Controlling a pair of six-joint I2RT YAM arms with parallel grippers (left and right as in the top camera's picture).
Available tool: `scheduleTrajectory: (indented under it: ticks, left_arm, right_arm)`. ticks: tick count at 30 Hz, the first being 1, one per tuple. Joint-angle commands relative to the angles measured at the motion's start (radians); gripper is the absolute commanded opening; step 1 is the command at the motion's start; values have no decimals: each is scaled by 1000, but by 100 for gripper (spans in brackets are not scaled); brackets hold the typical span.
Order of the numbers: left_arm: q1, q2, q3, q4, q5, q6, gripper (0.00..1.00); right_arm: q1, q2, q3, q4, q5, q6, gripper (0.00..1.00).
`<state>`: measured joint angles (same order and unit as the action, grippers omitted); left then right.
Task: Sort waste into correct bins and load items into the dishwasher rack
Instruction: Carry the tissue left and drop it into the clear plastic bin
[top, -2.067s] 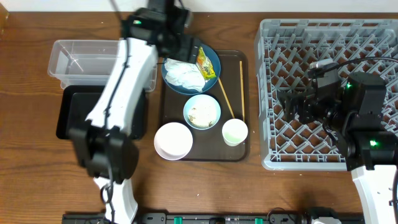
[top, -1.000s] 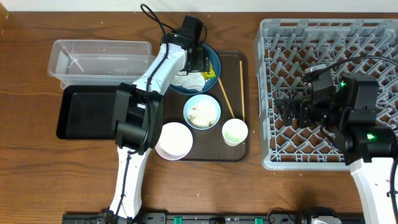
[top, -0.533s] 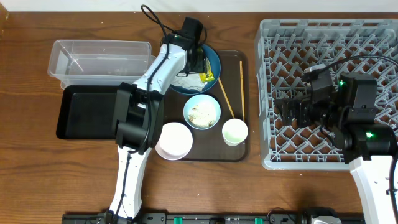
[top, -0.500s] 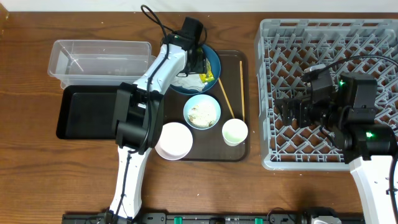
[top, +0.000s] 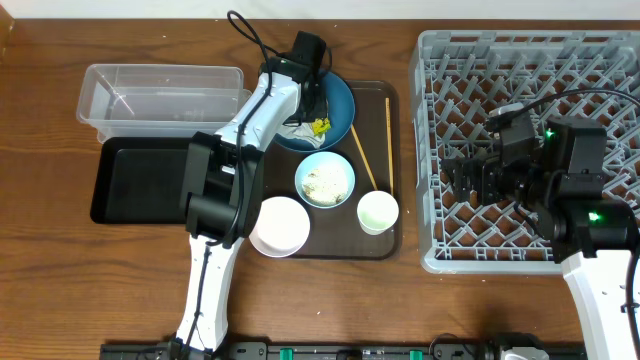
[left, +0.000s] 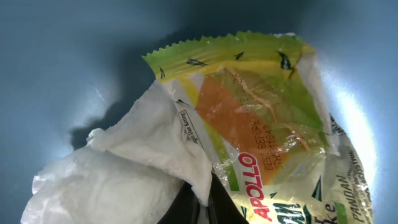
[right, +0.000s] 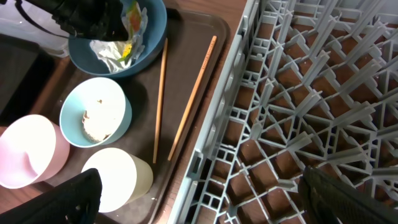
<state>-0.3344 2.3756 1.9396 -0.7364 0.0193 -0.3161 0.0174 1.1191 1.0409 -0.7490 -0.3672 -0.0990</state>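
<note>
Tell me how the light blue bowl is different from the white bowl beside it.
The light blue bowl has whitish food scraps in it; the white bowl is empty. The light blue bowl sits mid-tray, while the white bowl is at the front left corner. Both are round, upright and on the dark brown tray.

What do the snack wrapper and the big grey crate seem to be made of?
The wrapper looks like thin glossy plastic film: it shines, creases and has a zigzag-cut edge. The crate looks like matte grey moulded plastic, judging by its uniform lattice ribs.
</note>
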Motion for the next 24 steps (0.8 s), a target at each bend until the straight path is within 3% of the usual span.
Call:
scheduleTrajectory:
  ticks: [1, 12, 24]
  left_arm:
    - [12, -105, 3, -16, -2, 0, 6]
    - [150, -432, 4, -65, -13, 0, 6]
    - [394, -369, -6, -86, -39, -64, 6]
  right_arm:
    - [8, 2, 16, -3, -4, -6, 99]
    - [8, 2, 16, -3, -4, -7, 99]
    - [8, 2, 16, -3, -4, -7, 99]
